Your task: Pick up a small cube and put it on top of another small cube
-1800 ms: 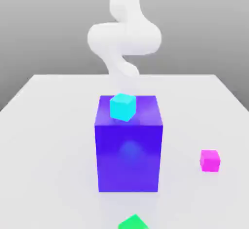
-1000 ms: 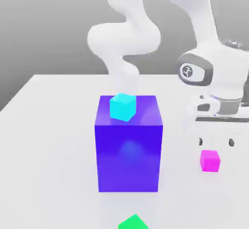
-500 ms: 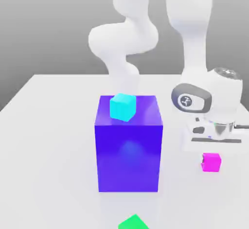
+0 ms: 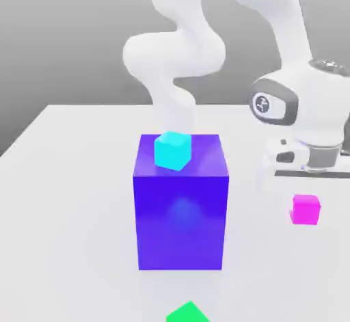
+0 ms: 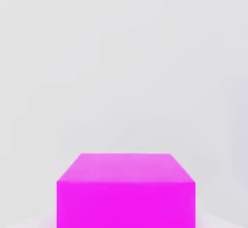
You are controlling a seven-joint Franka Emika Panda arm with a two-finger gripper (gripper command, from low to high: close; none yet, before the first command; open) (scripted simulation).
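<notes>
The small cube (image 4: 305, 210) is plain magenta-pink and hangs just above the white table on the exterior view's right. My gripper (image 4: 305, 196) is shut on it from above, under the white hand (image 4: 304, 156). In the hand view the same small cube (image 5: 126, 190) sits close up against the pale table. A cyan cube (image 4: 171, 150) rests on top of the big blue-violet block (image 4: 181, 211) in the middle. A green cube (image 4: 187, 312) lies at the front edge.
The blue-violet block stands tall to the exterior view's left of my hand. The arm's white links (image 4: 174, 54) rise behind it. The white table (image 4: 68, 211) stretches out on the block's far side.
The hand came down over the magenta cube and the fingers shut on it. Hand and cube have since risen a little and shifted toward the exterior view's right.
</notes>
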